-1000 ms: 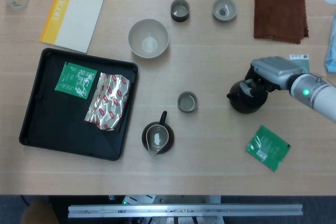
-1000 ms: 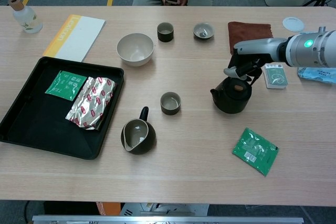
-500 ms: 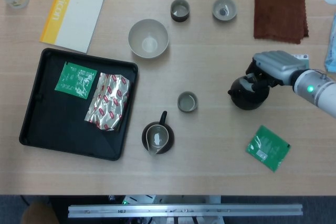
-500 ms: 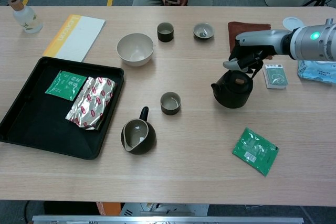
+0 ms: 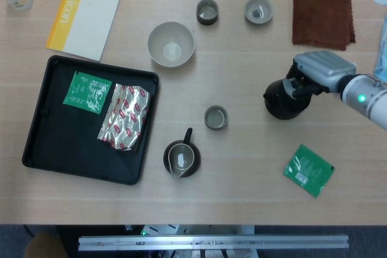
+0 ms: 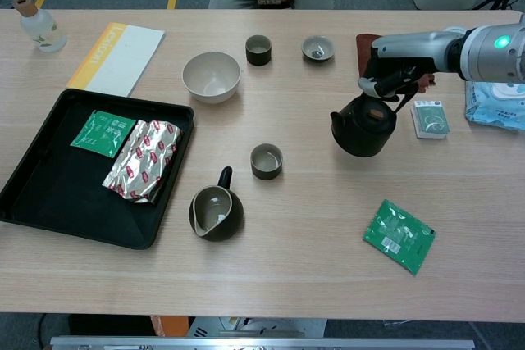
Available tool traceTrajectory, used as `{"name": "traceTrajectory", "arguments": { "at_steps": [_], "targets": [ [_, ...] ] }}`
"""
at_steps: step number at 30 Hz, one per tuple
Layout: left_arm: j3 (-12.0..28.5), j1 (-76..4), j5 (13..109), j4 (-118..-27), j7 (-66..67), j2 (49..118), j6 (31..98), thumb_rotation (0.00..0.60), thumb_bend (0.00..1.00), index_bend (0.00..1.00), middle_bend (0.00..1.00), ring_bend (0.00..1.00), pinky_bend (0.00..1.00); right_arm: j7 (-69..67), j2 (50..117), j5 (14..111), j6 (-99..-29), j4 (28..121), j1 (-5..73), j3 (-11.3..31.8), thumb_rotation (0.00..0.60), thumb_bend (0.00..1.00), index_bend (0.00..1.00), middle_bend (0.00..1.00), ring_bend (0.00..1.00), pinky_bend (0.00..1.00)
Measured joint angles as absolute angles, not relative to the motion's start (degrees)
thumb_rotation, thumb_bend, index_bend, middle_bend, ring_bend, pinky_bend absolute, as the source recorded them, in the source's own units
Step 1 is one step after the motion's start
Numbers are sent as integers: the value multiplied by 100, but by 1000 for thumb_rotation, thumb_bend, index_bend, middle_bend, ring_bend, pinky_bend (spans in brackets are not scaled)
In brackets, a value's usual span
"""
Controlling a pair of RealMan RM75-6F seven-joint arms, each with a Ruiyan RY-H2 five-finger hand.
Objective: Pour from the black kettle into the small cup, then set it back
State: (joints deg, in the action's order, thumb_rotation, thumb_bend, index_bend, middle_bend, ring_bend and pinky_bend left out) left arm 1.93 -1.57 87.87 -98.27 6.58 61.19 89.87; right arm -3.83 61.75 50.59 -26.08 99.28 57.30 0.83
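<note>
The small cup sat near the table's middle, well apart from the kettle. To its right the right hand gripped the kettle by its top, spout pointing toward the cup. Farther back stood 2 more cups.

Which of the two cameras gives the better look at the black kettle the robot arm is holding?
The chest view: from its slanted angle the black kettle shows its spout, round body and lid, with the right hand gripping its handle. The head view looks straight down, so the kettle is a dark round blob partly under the hand.
</note>
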Motion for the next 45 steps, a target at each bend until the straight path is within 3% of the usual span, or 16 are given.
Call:
{"name": "traceTrajectory", "arguments": {
  "at_steps": [20,45],
  "targets": [
    [199,-110,8803,-9854,804,6117,9095,600,432,154,241,190,175,671,6126,4883,-3036,10180,6217,5,459,659,850,821,826,240],
    [219,-299,9073,-10033,996,6054,8963,600,432,154,241,190,175,1952,6708,4131,-3716,10415,6883,-270,462,639,850,820,824,241]
  ]
}}
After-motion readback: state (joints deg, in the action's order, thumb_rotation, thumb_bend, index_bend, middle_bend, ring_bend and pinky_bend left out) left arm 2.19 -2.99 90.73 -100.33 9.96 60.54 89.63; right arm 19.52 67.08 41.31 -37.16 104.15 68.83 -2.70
